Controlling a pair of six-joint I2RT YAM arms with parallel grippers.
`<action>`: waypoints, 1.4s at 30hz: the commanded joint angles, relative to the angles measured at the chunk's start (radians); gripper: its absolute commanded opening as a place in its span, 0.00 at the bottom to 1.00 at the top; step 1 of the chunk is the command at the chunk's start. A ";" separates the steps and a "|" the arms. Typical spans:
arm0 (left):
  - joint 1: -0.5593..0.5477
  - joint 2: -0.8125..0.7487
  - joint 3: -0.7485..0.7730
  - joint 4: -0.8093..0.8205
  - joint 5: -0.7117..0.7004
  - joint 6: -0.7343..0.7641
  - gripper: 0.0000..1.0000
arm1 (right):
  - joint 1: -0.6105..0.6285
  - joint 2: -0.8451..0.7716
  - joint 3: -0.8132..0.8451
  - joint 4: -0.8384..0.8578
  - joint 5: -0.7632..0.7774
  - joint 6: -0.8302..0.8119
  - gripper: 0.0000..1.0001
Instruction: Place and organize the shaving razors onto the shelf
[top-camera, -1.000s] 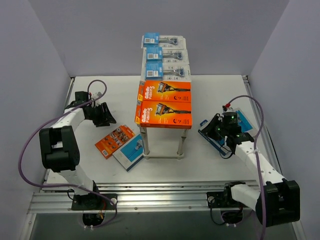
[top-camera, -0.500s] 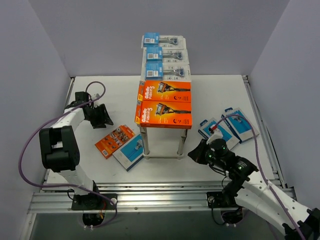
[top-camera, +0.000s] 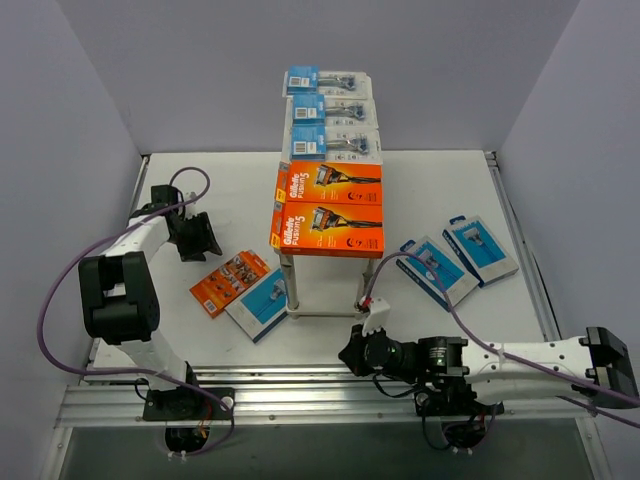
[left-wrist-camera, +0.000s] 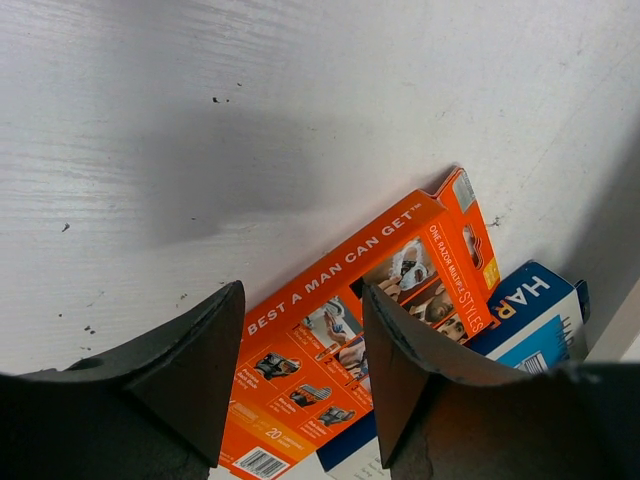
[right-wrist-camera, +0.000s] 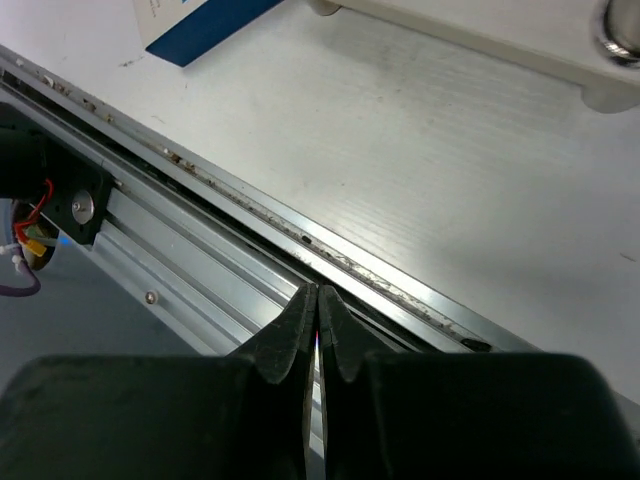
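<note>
Five packs already sit on the shelf (top-camera: 291, 285) — three blister packs (top-camera: 333, 110) in a row at its far end and two large orange boxes (top-camera: 330, 210) side by side at its near end. Four more lie on the table (top-camera: 240, 190). A small orange box (top-camera: 230, 281) and a blue-and-white box (top-camera: 262, 302) touch each other just left of the shelf's legs, and two blue-and-white packs (top-camera: 437, 270) lie to its right. By that count the job looks a little over half done. The left gripper (left-wrist-camera: 302, 297) hangs empty, fingers spread, near the far-left side of the small orange box — probably the next pick. The right gripper (right-wrist-camera: 312, 300), fingers pressed together on nothing, lies low over the metal rail (right-wrist-camera: 200, 270) at the table's near edge.
</note>
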 joint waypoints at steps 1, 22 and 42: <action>0.007 0.009 0.046 -0.014 -0.019 0.005 0.59 | 0.099 0.100 0.041 0.130 0.173 0.021 0.00; -0.004 0.052 0.051 -0.029 0.000 -0.004 0.60 | 0.196 0.844 0.569 0.204 0.373 -0.281 0.00; -0.036 0.069 0.052 -0.034 0.024 -0.013 0.60 | 0.038 1.056 0.650 0.332 0.219 -0.411 0.00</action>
